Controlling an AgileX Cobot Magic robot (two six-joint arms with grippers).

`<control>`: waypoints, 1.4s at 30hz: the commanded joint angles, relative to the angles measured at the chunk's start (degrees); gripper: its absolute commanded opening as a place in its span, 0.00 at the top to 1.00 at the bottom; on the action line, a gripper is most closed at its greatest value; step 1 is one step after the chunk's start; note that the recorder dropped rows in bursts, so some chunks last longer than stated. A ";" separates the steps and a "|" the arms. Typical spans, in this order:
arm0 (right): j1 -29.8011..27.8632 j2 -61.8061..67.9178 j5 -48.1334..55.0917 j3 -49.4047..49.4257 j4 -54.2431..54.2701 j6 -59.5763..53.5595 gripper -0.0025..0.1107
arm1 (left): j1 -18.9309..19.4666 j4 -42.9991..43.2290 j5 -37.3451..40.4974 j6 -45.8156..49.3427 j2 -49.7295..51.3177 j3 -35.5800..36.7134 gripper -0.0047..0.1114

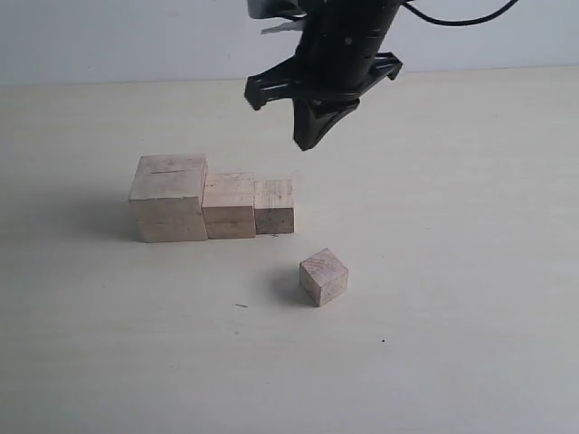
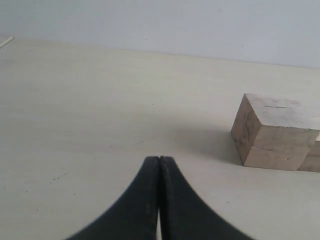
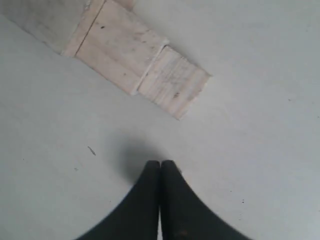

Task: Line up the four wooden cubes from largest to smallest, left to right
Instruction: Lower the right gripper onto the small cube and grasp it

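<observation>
Nearest, the smallest cube [image 1: 323, 277] is set alone on the table [image 1: 452, 316], turned corner-forward and askew to the row; no long axis is offered. It should be gripped across flat faces, squared, and placed touching the right of the third cube [image 1: 274, 207]. Behind, the largest cube [image 1: 169, 199], second cube [image 1: 229, 206] and third cube are ranged left to right. Farthest, above, the right gripper [image 1: 308, 140] is closed on nothing; the left gripper [image 2: 159, 161] likewise.

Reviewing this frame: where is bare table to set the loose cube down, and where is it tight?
Free: the table right of the third cube, beyond the smallest cube; also left of the largest cube. Crowded: the row itself, with the second cube flush between its neighbours.
</observation>
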 commanded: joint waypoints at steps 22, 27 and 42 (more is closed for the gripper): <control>3.81 -12.90 -21.88 34.50 3.06 -14.35 0.44 | 0.08 -0.40 -0.66 0.02 -0.31 0.17 0.96; 3.81 -7.40 -24.52 34.38 2.90 -8.83 0.36 | 0.08 -0.40 -0.66 0.02 -0.31 0.17 0.96; 3.81 -4.67 -26.63 34.24 -1.43 -4.67 0.39 | 0.08 -0.40 -0.66 0.02 -0.31 0.17 0.96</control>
